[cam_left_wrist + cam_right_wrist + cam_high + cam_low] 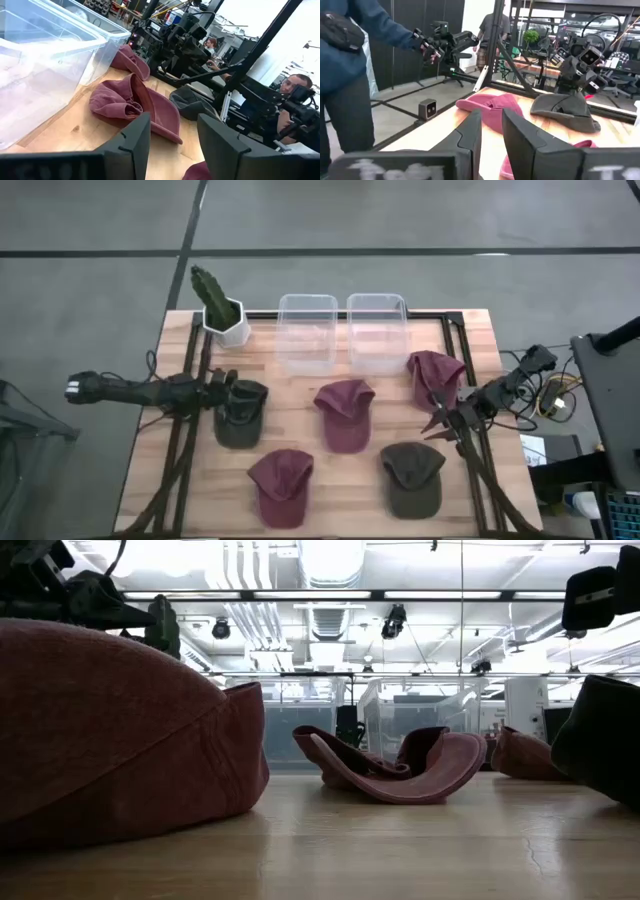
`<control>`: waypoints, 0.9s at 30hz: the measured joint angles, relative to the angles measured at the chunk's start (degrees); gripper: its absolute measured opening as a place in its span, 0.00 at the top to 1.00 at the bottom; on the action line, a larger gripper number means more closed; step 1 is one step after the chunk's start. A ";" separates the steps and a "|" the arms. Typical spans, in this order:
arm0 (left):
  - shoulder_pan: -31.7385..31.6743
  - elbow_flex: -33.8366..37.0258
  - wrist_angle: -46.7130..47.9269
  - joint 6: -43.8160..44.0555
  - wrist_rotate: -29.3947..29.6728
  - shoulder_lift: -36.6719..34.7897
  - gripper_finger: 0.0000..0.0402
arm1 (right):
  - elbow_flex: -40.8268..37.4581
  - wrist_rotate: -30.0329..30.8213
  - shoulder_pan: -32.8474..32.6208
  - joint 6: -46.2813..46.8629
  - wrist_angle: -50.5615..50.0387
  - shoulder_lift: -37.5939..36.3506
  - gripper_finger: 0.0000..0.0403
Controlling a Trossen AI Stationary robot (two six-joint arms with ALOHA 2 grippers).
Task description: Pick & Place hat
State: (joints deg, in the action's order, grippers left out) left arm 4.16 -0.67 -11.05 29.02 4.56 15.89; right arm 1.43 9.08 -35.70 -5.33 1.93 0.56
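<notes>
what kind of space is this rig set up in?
Looks like a robotics lab or workshop. The low view shows exposed ceiling ducts and strip lights. More arm rigs stand beyond the wooden table, with a person operating one.

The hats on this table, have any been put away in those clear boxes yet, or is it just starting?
Nothing looks put away: both clear bins appear empty. Five caps lie on the table: three maroon, two dark green. The left hand is at the dark green cap on the left, fingers apart, nothing lifted. The right hand sits empty beside the right maroon cap.
</notes>
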 joint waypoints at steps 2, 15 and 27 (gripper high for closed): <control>0.00 0.00 -0.02 0.51 0.00 -0.01 0.61 | 0.00 1.34 -0.02 -1.71 0.16 0.02 0.83; 0.00 0.00 -0.04 3.12 0.00 0.01 0.61 | 0.00 13.05 0.00 10.48 0.81 0.00 0.81; -0.01 0.00 -0.04 3.12 0.00 -0.01 0.61 | 0.00 21.42 0.04 8.90 0.13 0.00 0.84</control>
State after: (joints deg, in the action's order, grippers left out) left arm 4.15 -0.67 -11.09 32.14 4.56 15.88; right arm 1.43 30.50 -35.66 3.57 2.07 0.56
